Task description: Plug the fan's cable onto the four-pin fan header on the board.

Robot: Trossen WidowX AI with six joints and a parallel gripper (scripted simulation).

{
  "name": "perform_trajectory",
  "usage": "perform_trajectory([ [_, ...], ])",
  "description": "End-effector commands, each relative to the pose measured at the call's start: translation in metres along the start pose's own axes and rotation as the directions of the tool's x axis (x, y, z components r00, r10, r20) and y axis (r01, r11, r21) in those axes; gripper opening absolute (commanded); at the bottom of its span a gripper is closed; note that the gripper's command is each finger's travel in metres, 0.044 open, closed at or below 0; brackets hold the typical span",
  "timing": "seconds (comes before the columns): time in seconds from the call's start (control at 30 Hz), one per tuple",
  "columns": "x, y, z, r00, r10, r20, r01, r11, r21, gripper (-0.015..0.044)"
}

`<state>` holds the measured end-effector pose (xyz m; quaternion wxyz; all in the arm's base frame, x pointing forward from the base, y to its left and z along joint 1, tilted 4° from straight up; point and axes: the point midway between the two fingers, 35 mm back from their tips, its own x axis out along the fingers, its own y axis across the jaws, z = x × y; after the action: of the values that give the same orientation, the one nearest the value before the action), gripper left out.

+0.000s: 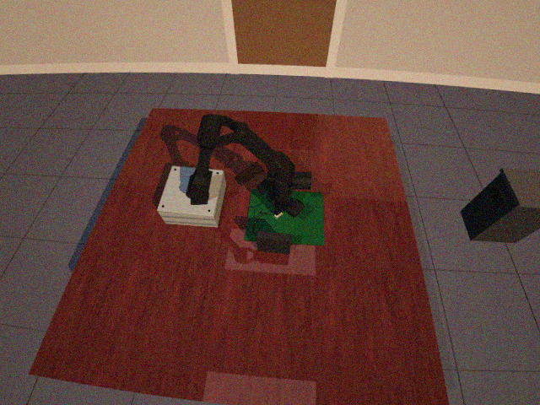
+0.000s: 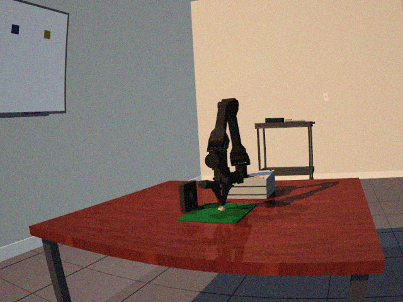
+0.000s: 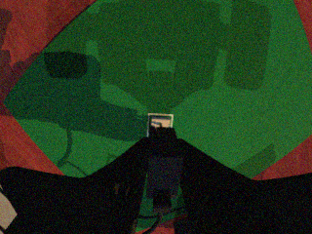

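Observation:
My gripper (image 1: 276,210) (image 2: 222,202) (image 3: 162,143) points down over the green board (image 1: 310,226) (image 2: 195,218) (image 3: 205,141). It is shut on the dark plug (image 3: 165,172), seen between the fingers in the wrist view. The small pale header (image 1: 278,215) (image 2: 221,208) (image 3: 160,117) stands on the board right at the fingertips. The plug's front end covers the header's near side in the wrist view. How deep the plug sits is hidden. A thin dark cable (image 3: 158,222) runs back from the plug.
The black fan (image 1: 273,242) (image 2: 187,197) stands upright at the board's edge. The arm's base stands on a pale box (image 1: 174,196) (image 2: 250,191) beside the board. All rest on the red-brown table (image 1: 174,305) (image 2: 130,234). Arm shadows fall across the board.

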<state>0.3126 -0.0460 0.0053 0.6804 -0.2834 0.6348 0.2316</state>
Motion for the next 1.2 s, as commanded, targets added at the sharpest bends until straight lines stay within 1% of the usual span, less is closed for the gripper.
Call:
perform_trajectory([
  [0.0,0.001,0.000,0.000,1.000,0.002,0.002,-0.002,1.000,-0.006,0.0000],
  [1.17,0.018,0.001,0.000,1.000,0.002,0.002,-0.002,1.000,-0.008,0.0000],
])
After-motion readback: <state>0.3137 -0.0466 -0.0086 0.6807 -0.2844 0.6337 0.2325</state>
